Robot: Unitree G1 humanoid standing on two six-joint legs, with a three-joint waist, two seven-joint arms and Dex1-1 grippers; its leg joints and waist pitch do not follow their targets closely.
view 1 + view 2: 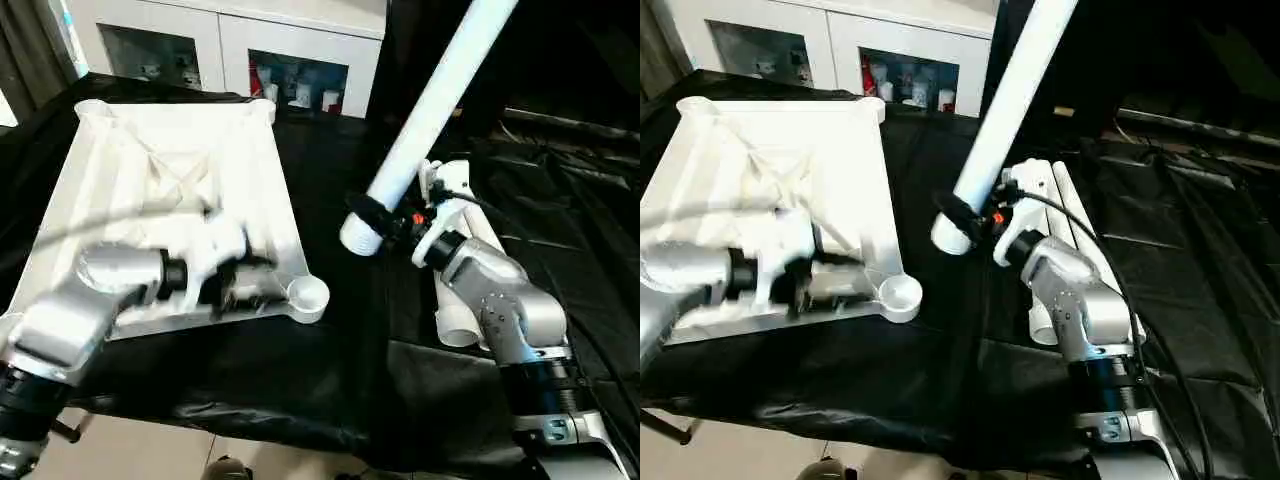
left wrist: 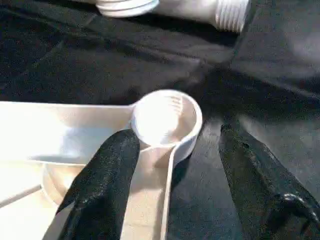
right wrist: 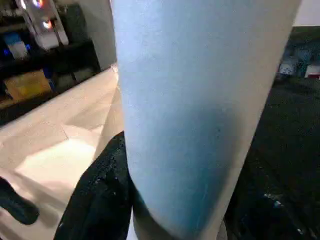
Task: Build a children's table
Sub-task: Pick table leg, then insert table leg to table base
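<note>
Two grippers: your right gripper [image 1: 372, 222] clamps a long white tube leg [image 1: 425, 120] tilted above the black cloth [image 1: 330, 360]; your left gripper [image 2: 175, 170], fingers wide, straddles the round corner socket [image 2: 165, 120] of the upturned, ribbed white top [image 1: 180, 170]. No legible writing.

Even indoor light; the left arm [image 1: 120, 285] is motion-blurred (head views), the leg [image 3: 200, 110] looms soft.

- One white table top [image 1: 170, 190] is seen, its corner socket [image 2: 167, 120] lying between the left gripper's [image 2: 175, 165] spread fingers.
- One leg [image 1: 430, 110] is clamped in the right gripper [image 1: 385, 222].
- Three more legs [image 1: 1065, 215] are counted just beside it.
</note>
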